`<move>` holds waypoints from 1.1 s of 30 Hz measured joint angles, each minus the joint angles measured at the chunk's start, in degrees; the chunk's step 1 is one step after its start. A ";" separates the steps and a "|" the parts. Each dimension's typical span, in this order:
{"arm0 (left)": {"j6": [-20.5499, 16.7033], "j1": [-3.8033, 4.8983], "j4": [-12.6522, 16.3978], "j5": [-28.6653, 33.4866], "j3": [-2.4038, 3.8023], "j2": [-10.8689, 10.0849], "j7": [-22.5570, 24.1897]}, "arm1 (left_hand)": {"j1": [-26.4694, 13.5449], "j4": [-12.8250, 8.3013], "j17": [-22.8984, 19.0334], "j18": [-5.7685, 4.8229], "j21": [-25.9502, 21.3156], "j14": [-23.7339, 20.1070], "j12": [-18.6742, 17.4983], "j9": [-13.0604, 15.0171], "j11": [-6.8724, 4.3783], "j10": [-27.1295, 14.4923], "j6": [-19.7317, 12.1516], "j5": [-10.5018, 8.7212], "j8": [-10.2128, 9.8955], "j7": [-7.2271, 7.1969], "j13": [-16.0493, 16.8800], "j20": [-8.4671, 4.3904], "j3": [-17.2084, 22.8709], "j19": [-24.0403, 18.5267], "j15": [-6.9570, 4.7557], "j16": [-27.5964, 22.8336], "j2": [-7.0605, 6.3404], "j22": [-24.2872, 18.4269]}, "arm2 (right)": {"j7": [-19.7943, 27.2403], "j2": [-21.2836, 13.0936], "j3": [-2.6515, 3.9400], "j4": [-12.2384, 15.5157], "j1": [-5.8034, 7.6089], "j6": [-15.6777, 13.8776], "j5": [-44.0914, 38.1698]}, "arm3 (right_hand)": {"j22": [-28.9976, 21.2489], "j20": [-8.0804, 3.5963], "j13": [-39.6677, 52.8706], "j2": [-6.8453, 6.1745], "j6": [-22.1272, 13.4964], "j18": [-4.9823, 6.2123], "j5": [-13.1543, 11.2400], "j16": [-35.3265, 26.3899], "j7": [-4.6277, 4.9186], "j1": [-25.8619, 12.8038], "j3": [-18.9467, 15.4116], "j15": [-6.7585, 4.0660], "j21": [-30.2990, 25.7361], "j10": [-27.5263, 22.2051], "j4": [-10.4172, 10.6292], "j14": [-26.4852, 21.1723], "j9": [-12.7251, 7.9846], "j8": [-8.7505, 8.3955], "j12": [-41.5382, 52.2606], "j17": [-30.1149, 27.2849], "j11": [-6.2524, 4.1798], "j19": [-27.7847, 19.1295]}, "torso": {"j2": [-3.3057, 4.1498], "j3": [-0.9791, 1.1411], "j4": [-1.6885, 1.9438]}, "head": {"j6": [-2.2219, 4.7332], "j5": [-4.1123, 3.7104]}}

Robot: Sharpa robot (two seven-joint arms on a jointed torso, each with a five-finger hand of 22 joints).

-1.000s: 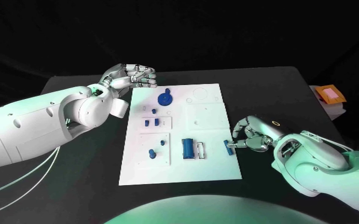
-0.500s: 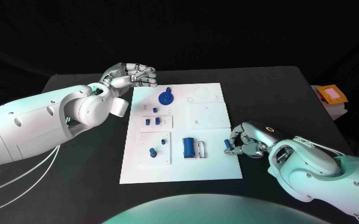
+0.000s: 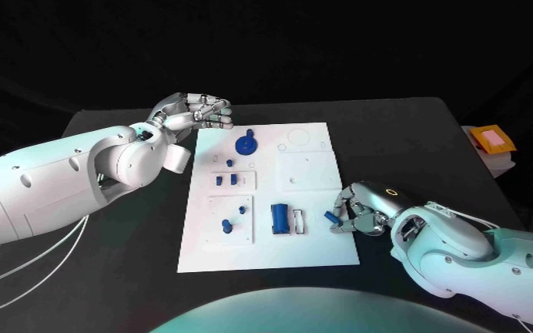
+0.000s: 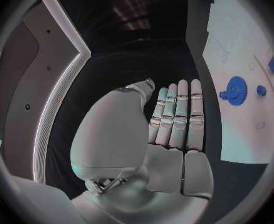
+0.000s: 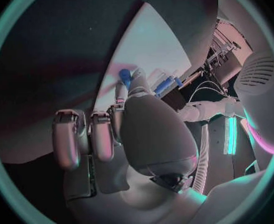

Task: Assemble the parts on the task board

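Fingers: right hand (image 3: pixel 361 211) pinching small blue part (image 3: pixel 331 216) | left hand (image 3: pixel 198 112) curled, holding nothing | flat white task board (image 3: pixel 306 248)

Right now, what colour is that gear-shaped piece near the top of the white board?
Blue. The gear shows best in the left wrist view, lying on the white task board.

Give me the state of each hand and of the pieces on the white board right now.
Left hand: off the board's far left corner, fingers curled in, holding nothing.
Right hand: at the board's right edge, pinching a small blue part.
Board: flat on the table.
Blue gear: lying flat on the board.
Blue block: on the board, untouched.
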 measured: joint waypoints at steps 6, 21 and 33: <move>0.00 -0.01 0.00 -0.02 0.00 0.01 -0.01 | 0.00 0.00 0.00 0.00 0.00 0.00 0.00 0.00 0.00 0.00 0.00 0.00 0.00 0.00 0.00 0.00 0.00 0.00 0.00 0.00 0.00 0.00 | -0.23 0.43 0.04 0.01 -0.05 0.14 -0.61 | -0.01 0.00 0.00 -0.46 -0.05 0.00 1.44 -0.01 0.22 0.92 4.03 0.00 0.00 0.00 0.71 0.00 0.31 -0.32 -0.22 0.00 0.00 0.00 | -0.02 -0.02 0.04 | -0.06 0.00; -0.01 -0.01 0.02 -0.03 -0.01 -0.08 -0.04 | 0.00 0.00 -0.01 0.00 0.00 0.00 0.00 -0.01 0.00 0.00 0.00 0.00 0.00 0.00 0.00 0.00 0.00 0.00 0.00 0.00 0.00 0.01 | -0.59 0.72 -0.05 1.15 -0.10 -0.24 0.56 | -0.02 0.01 -9.82 -4.34 -0.25 -0.01 2.32 0.19 0.92 -5.03 40.20 -0.21 0.45 1.96 1.50 0.02 1.53 -2.10 -0.53 -0.01 -1.33 0.00 | -0.04 -0.05 0.08 | 0.04 0.20; -0.02 -0.01 0.06 -0.04 -0.01 -0.14 -0.05 | 0.00 0.00 -0.02 0.00 0.00 0.00 0.00 -0.01 0.00 0.00 0.00 0.00 0.00 0.00 0.00 0.00 0.00 0.00 0.00 0.00 0.00 -0.04 | -0.79 0.97 0.03 1.06 0.18 0.03 2.04 | -0.02 0.01 -9.36 -3.56 -0.18 0.00 2.09 0.19 0.99 -11.18 43.68 -0.13 0.45 1.72 1.65 0.09 1.52 -2.11 -0.53 -0.02 -1.10 0.00 | -0.02 -0.06 0.03 | -0.04 0.37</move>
